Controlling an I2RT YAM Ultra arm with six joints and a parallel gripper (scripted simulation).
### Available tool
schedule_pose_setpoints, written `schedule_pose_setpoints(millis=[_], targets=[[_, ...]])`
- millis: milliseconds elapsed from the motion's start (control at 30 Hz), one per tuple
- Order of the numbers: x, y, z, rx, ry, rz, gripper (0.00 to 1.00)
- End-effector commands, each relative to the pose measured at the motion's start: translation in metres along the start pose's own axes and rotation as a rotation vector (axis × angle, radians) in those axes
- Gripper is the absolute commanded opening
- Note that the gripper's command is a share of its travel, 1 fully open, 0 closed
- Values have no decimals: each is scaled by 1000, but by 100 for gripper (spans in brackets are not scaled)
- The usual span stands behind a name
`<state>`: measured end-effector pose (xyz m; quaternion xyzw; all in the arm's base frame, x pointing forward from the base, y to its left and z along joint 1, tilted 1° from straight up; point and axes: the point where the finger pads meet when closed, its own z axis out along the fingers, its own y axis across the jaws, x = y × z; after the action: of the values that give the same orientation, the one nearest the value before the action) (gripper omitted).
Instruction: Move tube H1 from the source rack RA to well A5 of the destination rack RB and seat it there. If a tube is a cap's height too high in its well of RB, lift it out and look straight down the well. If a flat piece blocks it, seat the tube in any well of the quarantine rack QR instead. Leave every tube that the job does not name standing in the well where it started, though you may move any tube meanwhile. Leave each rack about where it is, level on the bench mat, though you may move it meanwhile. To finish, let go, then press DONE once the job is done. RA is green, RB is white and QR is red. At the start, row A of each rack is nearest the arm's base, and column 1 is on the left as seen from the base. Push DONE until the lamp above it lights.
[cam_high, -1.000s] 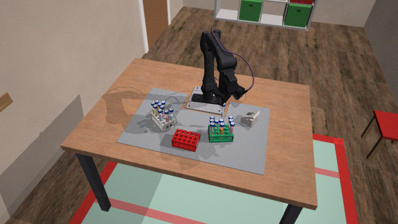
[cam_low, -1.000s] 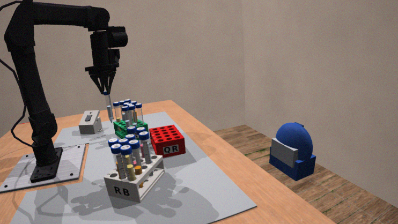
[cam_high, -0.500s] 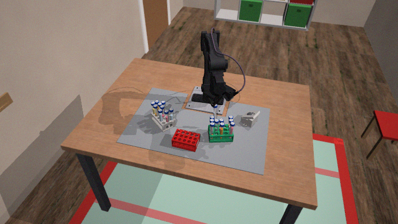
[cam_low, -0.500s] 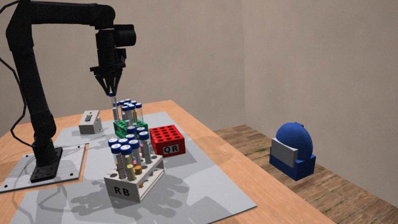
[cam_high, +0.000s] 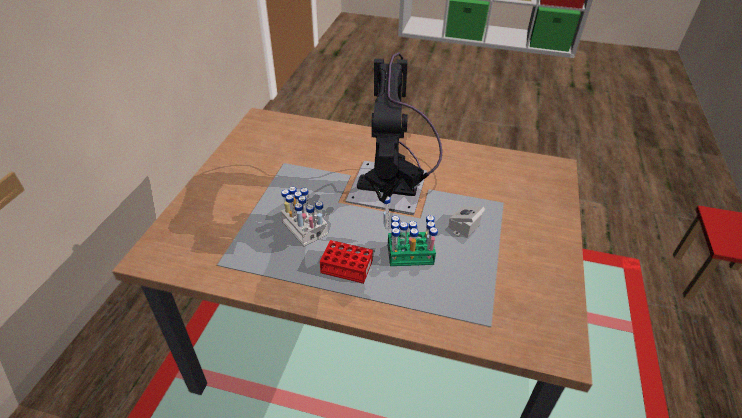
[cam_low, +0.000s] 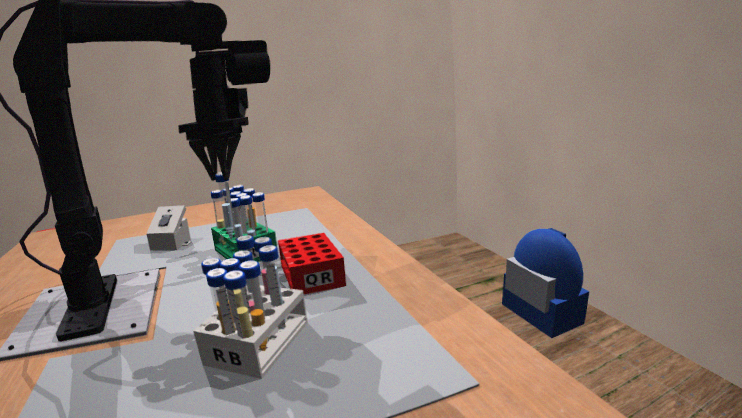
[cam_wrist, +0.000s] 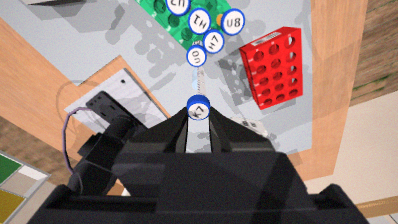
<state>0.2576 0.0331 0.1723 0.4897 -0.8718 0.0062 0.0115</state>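
The gripper (cam_high: 385, 197) (cam_low: 219, 178) (cam_wrist: 198, 111) is clamped on tube K7 (cam_high: 386, 219) (cam_low: 220, 178) (cam_wrist: 198, 108), near upright, blue cap, clear body, w/ its lower end near RA (cam_high: 411, 260) (cam_low: 223, 248) (cam_wrist: 210, 6). H1 (cam_wrist: 199, 21) stands in RA, at 12 o'clock from K7 in the wrist view: blue-rimmed cap, white top, label upside down; body hidden, exact well can't tell. From RA in the top view, QR (cam_high: 346, 270) (cam_low: 333, 268) (cam_wrist: 253, 85) sits at 9 o'clock w/ no tubes, RB (cam_high: 311, 237) (cam_low: 228, 355) at 10, approx., w/ capped tubes, control box (cam_high: 464, 224) (cam_low: 166, 240) at 2. Grey mat (cam_high: 441, 295) (cam_low: 415, 363) (cam_wrist: 300, 125), matte, w/ shadows, on a brown wood table (cam_high: 545, 259) (cam_low: 425, 295) (cam_wrist: 330, 100). Room: beige walls, dark plank floor (cam_high: 493, 93) (cam_low: 467, 254), white shelf unit (cam_high: 488, 44) at 1 o'clock, red stool (cam_high: 724, 233) at 3.
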Motion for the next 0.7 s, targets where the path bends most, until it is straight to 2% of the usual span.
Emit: schedule_pose_setpoints(millis=[0,300,400,667], targets=[[3,-15,-5,13,-17,-19,0],[20,-40,-5,13,-14,-19,0],[22,-42,-9,22,-21,-18,0],[38,-63,-5,5,-11,-19,0]])
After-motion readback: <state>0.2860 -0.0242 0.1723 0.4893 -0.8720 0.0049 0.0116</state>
